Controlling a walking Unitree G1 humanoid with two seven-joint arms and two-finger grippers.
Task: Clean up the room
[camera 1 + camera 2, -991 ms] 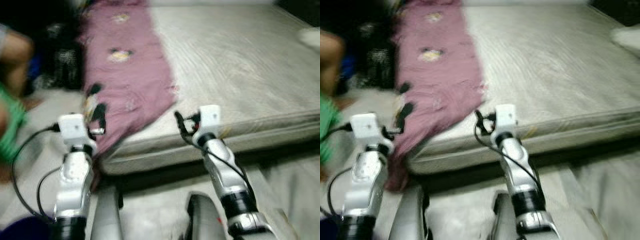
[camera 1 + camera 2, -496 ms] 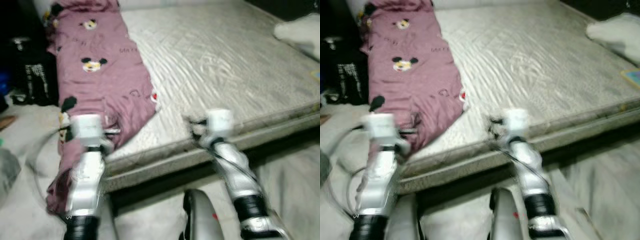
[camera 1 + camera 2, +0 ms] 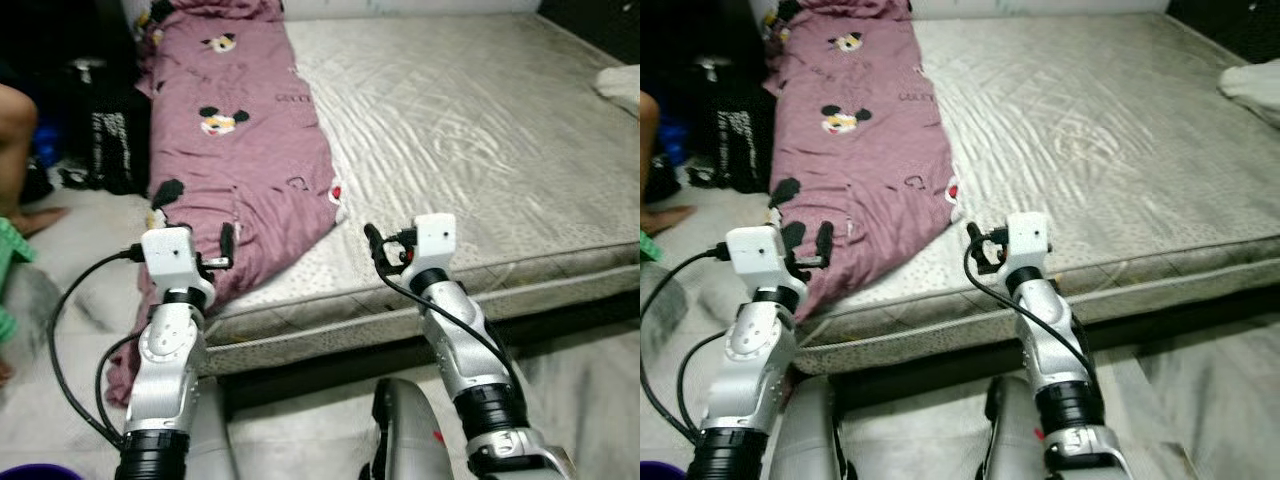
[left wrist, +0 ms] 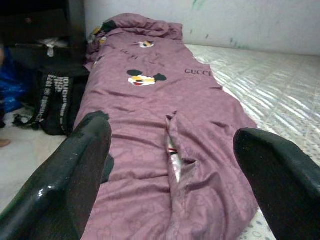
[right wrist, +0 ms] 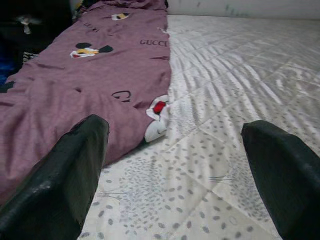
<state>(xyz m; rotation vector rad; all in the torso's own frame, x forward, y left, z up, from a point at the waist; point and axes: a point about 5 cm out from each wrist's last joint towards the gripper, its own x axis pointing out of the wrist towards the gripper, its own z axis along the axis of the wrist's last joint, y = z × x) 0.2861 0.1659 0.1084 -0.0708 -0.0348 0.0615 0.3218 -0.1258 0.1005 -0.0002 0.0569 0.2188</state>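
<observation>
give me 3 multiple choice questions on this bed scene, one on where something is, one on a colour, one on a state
1. Where does the blanket lie on the mattress?
A. along the robot's left side, its end hanging over the edge
B. across the middle
C. folded at the right corner

2. What colour is the blanket?
A. green
B. mauve pink with cartoon mouse prints
C. plain white

3. How do the left gripper and right gripper stand?
A. both open, holding nothing
B. left shut on the blanket
C. both shut

Answers: 1 A, it runs down the left side and droops toward the floor. 2 B, the head and wrist views show it. 3 A, each wrist view shows its fingers wide apart.
</observation>
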